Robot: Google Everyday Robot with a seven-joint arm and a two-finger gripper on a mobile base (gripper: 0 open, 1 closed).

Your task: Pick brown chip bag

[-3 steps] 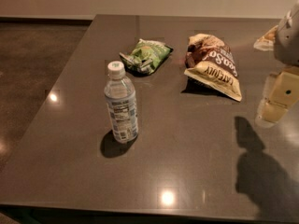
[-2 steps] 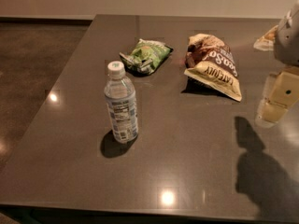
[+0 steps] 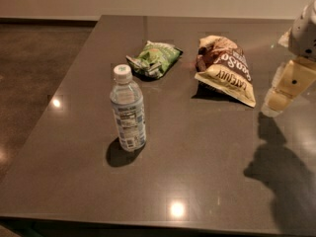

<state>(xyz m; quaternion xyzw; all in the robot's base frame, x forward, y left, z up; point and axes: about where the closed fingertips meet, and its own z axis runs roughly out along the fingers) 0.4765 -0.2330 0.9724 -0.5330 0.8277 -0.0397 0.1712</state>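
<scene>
The brown chip bag (image 3: pixel 224 68) lies on the dark table (image 3: pixel 197 172), right of centre toward the back. It is crinkled, dark brown on top with white lettering and a cream lower band with dark text. My gripper (image 3: pixel 286 88) hangs at the right edge of the view, to the right of the bag and apart from it, above the table. Its cream-coloured fingers (image 3: pixel 291 80) point down and left. It casts a dark shadow on the table below.
A small green bag (image 3: pixel 154 58) lies left of the brown bag. A clear water bottle (image 3: pixel 127 110) with a white cap stands upright at centre-left. The table's left edge borders a dark floor (image 3: pixel 34 73). A pale wall runs along the back.
</scene>
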